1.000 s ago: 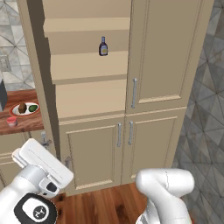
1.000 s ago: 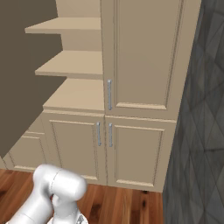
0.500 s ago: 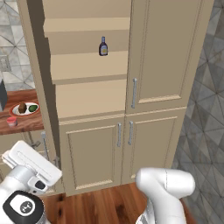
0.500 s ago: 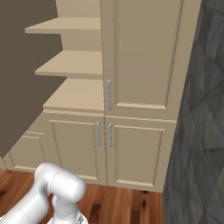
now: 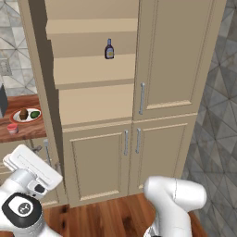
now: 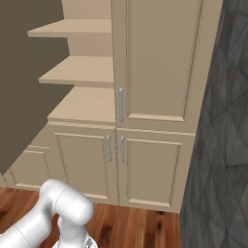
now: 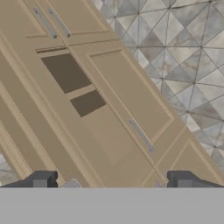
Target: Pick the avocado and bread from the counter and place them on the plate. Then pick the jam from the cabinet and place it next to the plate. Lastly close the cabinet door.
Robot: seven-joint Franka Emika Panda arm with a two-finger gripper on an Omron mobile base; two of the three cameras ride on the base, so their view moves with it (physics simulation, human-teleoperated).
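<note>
now, jaws wide and empty, cabinet ahead.
gripper (image 7: pixel 112 183) faces the cabinet (image 5: pixel 157 69) front; door (image 6: pixel 24 72) swung open at ten o'clock. plate (image 5: pixel 18 121) holds bread (image 5: pixel 23 113) and avocado (image 5: pixel 34 114), jam (image 5: pixel 13 129) beside it, at nine o'clock. bottle (image 5: pixel 109 49) label unreadable.
</note>
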